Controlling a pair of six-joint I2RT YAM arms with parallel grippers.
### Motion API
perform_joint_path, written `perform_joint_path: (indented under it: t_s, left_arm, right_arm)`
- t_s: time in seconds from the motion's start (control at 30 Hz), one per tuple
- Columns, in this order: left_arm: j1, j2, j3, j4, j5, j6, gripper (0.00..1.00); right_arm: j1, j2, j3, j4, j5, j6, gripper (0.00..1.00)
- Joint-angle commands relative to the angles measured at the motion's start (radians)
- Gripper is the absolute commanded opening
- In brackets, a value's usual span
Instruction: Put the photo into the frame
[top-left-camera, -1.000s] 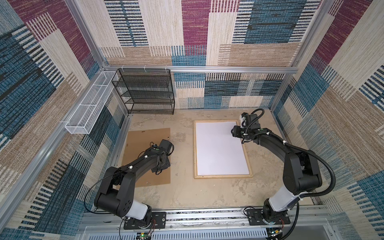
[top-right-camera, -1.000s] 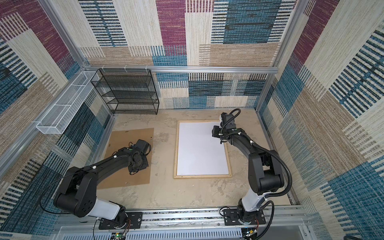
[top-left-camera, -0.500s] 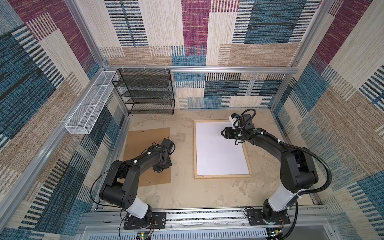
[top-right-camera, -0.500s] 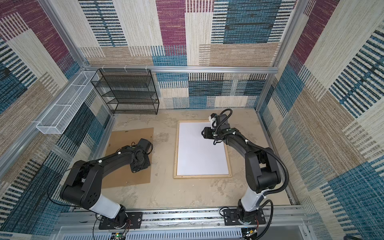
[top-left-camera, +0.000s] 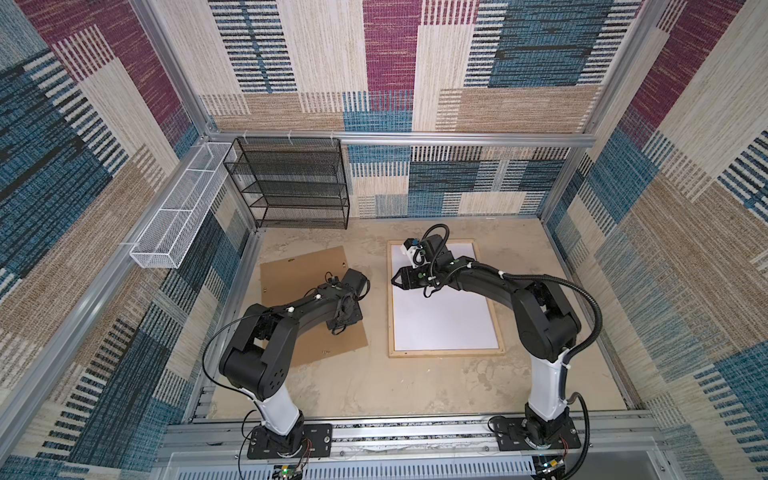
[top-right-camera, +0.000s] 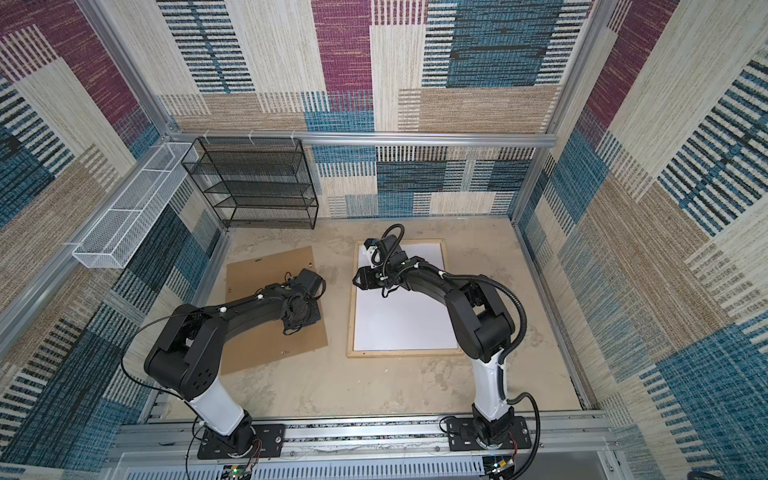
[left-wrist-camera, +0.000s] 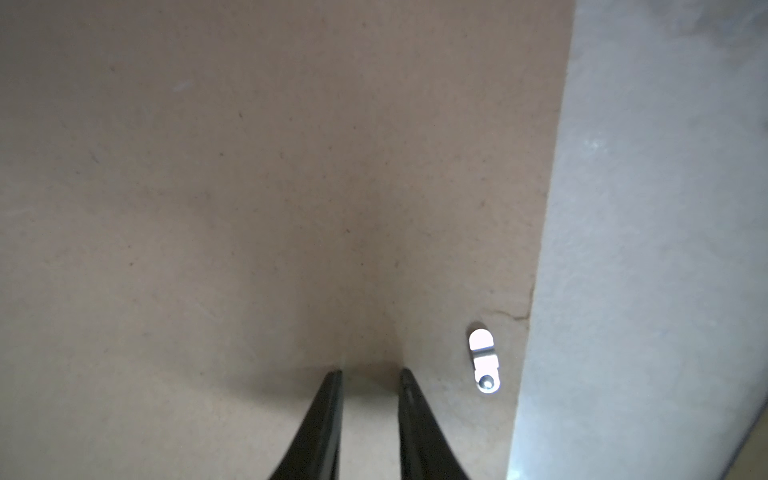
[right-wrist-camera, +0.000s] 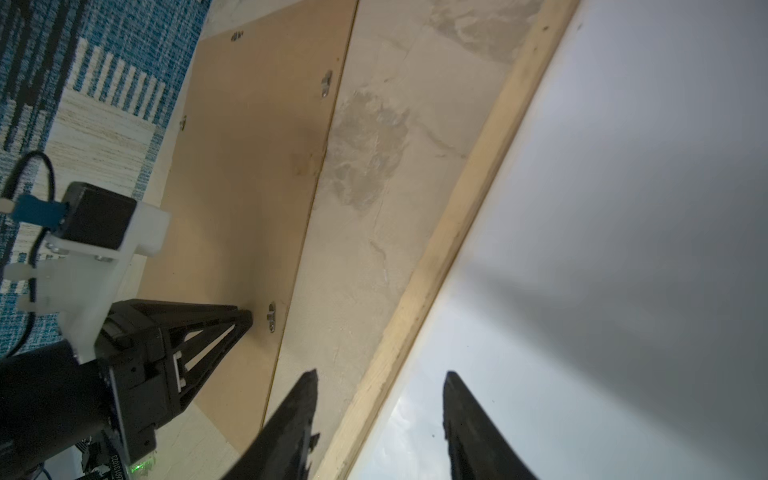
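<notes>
Pincers first: the black two-fingered right pincer (right-wrist-camera: 380, 376) hangs apart and empty over one long bar of the large rectangular frame of thin pale wood (top-left-camera: 446, 354). One finger shows against the tabletop side of that bar, and the other against the large plain white rectangular paper sheet (top-left-camera: 444, 320) inside. The matching black left pincer (left-wrist-camera: 371, 374) is nearly together, with only a narrow slit between its tips and nothing in it. Its tips rest on, or just above, the large rectangular brown fibreboard backing sheet (top-left-camera: 291, 270).

The frame lies flat on the broad, sandy, stone-mottled tabletop (top-left-camera: 374, 382), on the right arm's side. The white sheet fills it edge to edge. I take this sheet for the photo lying print-side down, since no picture side shows anywhere. If so, the main step looks done. What seems left is closing up, because the backing sheet lies apart from the frame under the left arm, with a strip of bare tabletop between them.

As for materials, judged by eye, the tabletop looks smooth and hard, with a slight sheen. The frame bars are square-cut, raw and slightly marked. The paper is smooth and thin, so it is likely to slide or buckle. The board is flat, stiff and finely speckled, with a crack at one edge. Smallest is a shiny oval metal turn-clip (left-wrist-camera: 484, 360) riveted near that edge, just beside the left pincer.
</notes>
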Motion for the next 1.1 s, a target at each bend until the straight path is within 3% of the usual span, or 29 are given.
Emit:
perform_joint_path:
  t_s: [0.0, 0.2, 0.43, 0.5, 0.9, 1.07]
  left_arm:
    - [-0.001, 0.023, 0.007, -0.005, 0.120, 0.014, 0.27]
    - [-0.002, -0.076, 0.005, -0.075, 0.025, 0.038, 0.28]
    - [0.000, -0.112, 0.008, -0.118, -0.012, 0.052, 0.28]
    - [0.001, -0.116, 0.005, -0.128, -0.026, 0.055, 0.28]
    - [0.024, -0.179, -0.012, -0.170, -0.076, 0.068, 0.29]
    - [0.025, -0.187, -0.018, -0.175, -0.077, 0.066, 0.29]
  right_arm:
    - [0.024, 0.064, 0.069, -0.019, 0.034, 0.007, 0.50]
    - [0.059, 0.151, 0.199, -0.062, 0.031, -0.017, 0.46]
    - [0.068, 0.235, 0.332, -0.200, 0.345, 0.028, 0.47]
    - [0.069, 0.238, 0.338, -0.212, 0.388, 0.042, 0.47]
    - [0.105, 0.287, 0.383, -0.237, 0.424, 0.028, 0.45]
    - [0.105, 0.286, 0.393, -0.281, 0.525, 0.024, 0.40]
